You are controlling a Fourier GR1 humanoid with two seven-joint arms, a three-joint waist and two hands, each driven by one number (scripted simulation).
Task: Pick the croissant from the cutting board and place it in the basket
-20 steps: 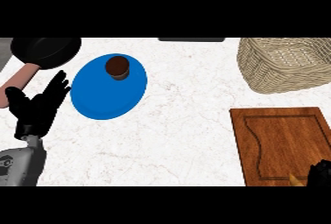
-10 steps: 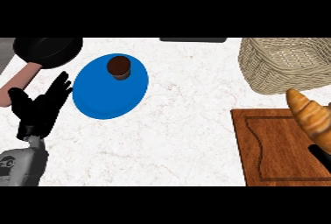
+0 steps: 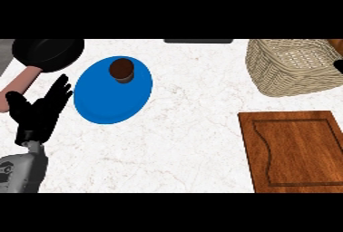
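Only a sliver of the croissant shows, at the top right corner above the basket; the cutting board (image 3: 298,152) lies near right, the basket (image 3: 291,68) far right. Right hand (image 3: 338,66) shows only a sliver at the basket's right edge, state indeterminate. Left hand (image 3: 39,111) rests open, holding nothing, at the surface's (image 3: 194,136) left.

White marble counter (image 3: 194,136) bears basket (image 3: 291,68), cutting board (image 3: 295,152), blue plate (image 3: 110,97), pan (image 3: 47,52).

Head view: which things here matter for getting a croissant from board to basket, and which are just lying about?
For the job: cutting board, bare; basket; right hand, barely showing at the right edge. The croissant is not clearly visible.

Lying about: blue plate with a small brown item; black pan; left hand, resting open at left.
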